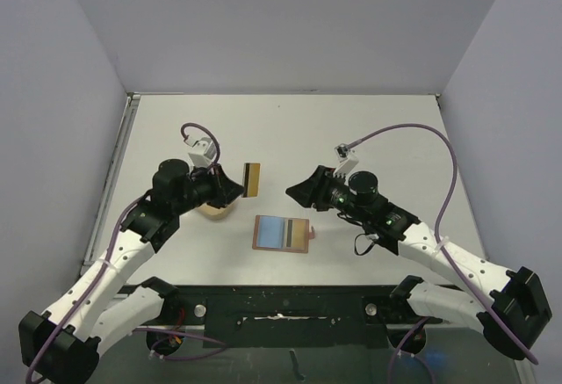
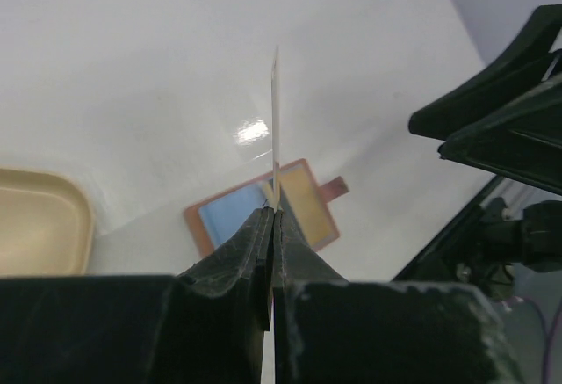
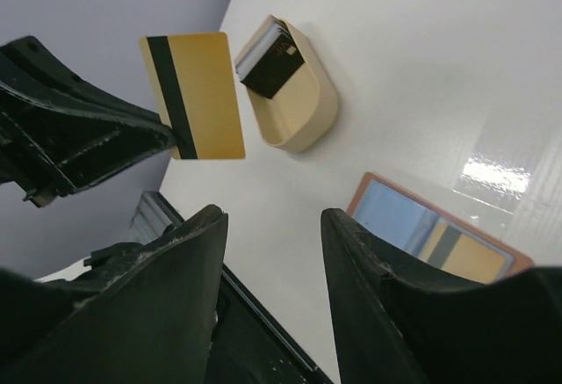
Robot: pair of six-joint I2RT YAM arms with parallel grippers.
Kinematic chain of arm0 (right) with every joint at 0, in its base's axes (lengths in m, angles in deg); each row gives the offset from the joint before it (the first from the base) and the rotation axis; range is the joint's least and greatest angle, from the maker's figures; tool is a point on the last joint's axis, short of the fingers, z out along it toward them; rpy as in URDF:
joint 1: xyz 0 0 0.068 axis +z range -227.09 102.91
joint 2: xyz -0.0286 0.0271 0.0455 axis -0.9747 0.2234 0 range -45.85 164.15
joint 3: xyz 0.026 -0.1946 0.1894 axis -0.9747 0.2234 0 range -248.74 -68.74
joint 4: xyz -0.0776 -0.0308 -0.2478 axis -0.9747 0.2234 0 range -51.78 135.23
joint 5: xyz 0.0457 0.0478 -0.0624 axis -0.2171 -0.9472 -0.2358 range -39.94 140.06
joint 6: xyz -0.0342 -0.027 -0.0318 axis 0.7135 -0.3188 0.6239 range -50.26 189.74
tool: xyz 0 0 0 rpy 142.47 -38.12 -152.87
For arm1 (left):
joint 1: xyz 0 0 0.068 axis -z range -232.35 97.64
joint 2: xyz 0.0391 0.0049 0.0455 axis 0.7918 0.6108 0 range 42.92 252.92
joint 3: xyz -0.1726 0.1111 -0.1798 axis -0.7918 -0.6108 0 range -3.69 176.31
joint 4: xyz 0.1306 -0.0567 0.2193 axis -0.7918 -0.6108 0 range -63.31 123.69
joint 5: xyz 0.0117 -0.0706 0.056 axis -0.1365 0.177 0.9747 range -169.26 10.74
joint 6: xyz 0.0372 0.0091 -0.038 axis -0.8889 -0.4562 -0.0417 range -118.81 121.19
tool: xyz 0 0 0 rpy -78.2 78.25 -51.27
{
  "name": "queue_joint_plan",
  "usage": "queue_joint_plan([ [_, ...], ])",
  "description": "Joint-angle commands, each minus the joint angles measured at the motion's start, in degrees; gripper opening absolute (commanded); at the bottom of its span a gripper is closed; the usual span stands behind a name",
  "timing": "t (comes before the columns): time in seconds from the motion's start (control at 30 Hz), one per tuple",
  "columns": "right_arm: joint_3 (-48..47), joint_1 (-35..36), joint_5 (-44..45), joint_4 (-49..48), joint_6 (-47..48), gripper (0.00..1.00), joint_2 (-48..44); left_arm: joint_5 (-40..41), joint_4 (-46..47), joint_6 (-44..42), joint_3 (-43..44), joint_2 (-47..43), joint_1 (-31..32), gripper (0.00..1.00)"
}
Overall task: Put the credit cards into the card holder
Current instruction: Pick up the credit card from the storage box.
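We see a gold card [image 1: 251, 180] with a dark stripe held up in the air, standing on edge above the table [image 1: 369, 138], beyond the card holder and just beside the tan case. The left gripper [image 1: 235, 187] has its jaws pressed tight on the lower edge of that card; from the left wrist the card shows edge-on as a thin line. The card holder [image 1: 283, 233] lies open and flat near the middle of the table, its small tab [image 1: 311, 234] sticking out to the right. Inside it we see a light blue card [image 1: 270, 231] on the left and a second gold card [image 1: 297, 234] with a dark stripe on the right. The right gripper [image 1: 294, 192] hovers facing the held card, jaws parted and empty. The tan case [image 3: 299, 103] holds a stack of cards [image 3: 270, 54].
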Motion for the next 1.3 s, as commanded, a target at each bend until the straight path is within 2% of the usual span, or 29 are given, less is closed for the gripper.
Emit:
queue_joint_plan([
  [0.0, -0.5, -0.3, -3.1, -10.9, -2.7, 0.48, -0.8, -12.4, 14.7, 13.3, -3.0, -2.5, -0.3, 0.0],
  [0.23, -1.8, -0.3, -6.7, -14.7, -3.7, 0.5, 2.0, -21.4, 24.5, 21.8, -7.6, -3.7, -0.3, 0.0],
  [0.53, -2.6, -0.3, -10.8, -19.0, -4.3, 0.48, 4.7, -25.3, 33.6, 29.0, -12.6, -2.5, -0.2, 0.0],
  [0.6, -2.3, -0.3, -11.1, -19.6, -4.4, 0.4, 4.7, -25.5, 34.5, 29.4, -13.2, -2.2, -0.2, 0.0],
  [0.8, -1.0, -0.3, -11.4, -21.8, -4.7, 0.05, 4.3, -25.2, 32.8, 28.8, -13.5, -1.9, -0.2, 0.0],
  [0.87, -0.5, -0.3, -11.6, -22.7, -4.9, 0.0, 4.2, -25.1, 32.2, 28.7, -13.6, -1.9, -0.2, 0.0],
  [0.93, 0.0, -0.3, -11.8, -23.5, -5.1, 0.0, 4.0, -24.7, 31.1, 28.2, -13.6, -1.9, -0.3, 0.04],
  [1.07, 0.9, -0.3, -11.5, -23.6, -5.2, 0.0, 3.8, -23.2, 28.6, 27.0, -13.3, -2.2, -0.3, 0.28],
  [1.13, 1.3, -0.4, -10.8, -22.7, -5.0, 0.0, 3.3, -21.7, 26.2, 25.7, -12.8, -2.4, -0.3, 0.37],
  [1.27, 1.4, -0.4, -7.3, -17.1, -3.3, 0.0, 2.5, -15.3, 18.1, 21.3, -10.7, -2.6, -0.3, 0.41],
])
